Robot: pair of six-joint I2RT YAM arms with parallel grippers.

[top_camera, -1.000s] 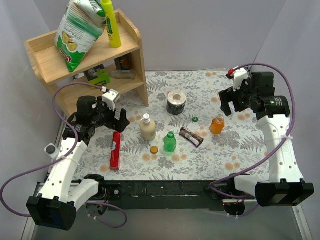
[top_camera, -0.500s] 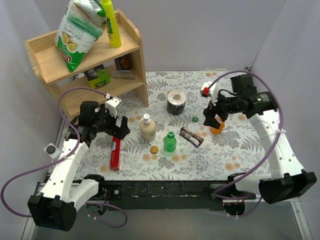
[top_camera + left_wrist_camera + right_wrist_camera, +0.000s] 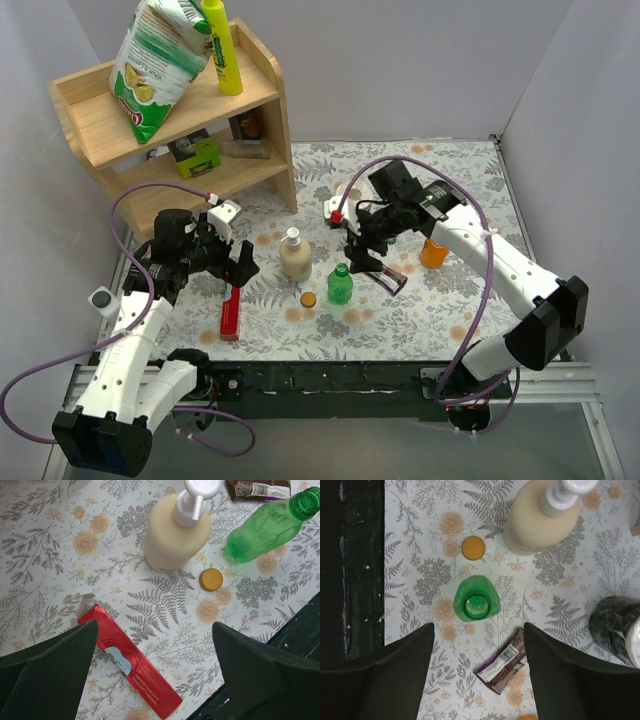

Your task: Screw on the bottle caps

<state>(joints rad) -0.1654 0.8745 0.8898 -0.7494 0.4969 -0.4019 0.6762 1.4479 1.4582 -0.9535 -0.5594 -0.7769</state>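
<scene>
Orange cap [image 3: 308, 298]: flat on table [image 3: 450, 310], just left of green bottle.
Green bottle [image 3: 340, 285]: upright, uncapped, near cream bottle [image 3: 294, 256].
Left gripper [image 3: 154, 625]: jaws wide, empty, above red box [image 3: 135, 670].
Right gripper [image 3: 357, 258]: jaws apart, empty, over green bottle.
Orange bottle [image 3: 433, 252]: upright, farther right.

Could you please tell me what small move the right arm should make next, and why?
Probably lower the right gripper and close it on the translucent green plastic bottle: the bottle stands upright and uncapped below the gripper, centred between the open jaws and not yet touched.
</scene>
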